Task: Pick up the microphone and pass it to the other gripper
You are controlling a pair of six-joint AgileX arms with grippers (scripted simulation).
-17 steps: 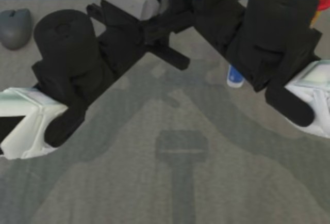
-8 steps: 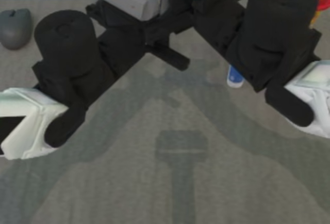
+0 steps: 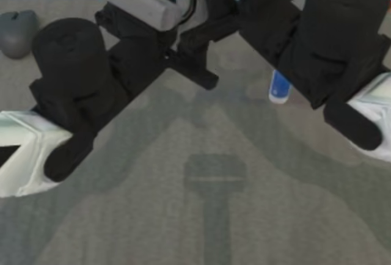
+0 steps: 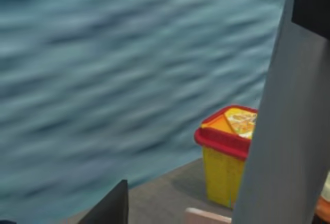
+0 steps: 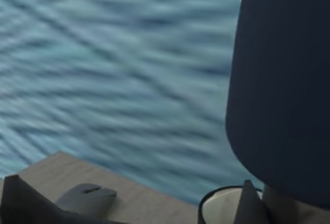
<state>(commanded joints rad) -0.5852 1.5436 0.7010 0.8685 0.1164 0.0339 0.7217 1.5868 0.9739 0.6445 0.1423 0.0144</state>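
Grey-green tabletop, both arms raised together toward 12 o'clock for the handover. The microphone (image 5: pixel 281 90) is seen held between them, navy head by the right gripper (image 3: pixel 211 30). Finger states of it and the left gripper (image 3: pixel 186 69) cannot be told.

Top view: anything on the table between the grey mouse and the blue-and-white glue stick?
Yes. In the top view both arms cross that stretch between the mouse and the glue stick; the left gripper and right gripper meet there.

light: even, dim | shadows: soft arm shadows on table (image 3: pixel 214 216) | wrist backgrounds: blurred
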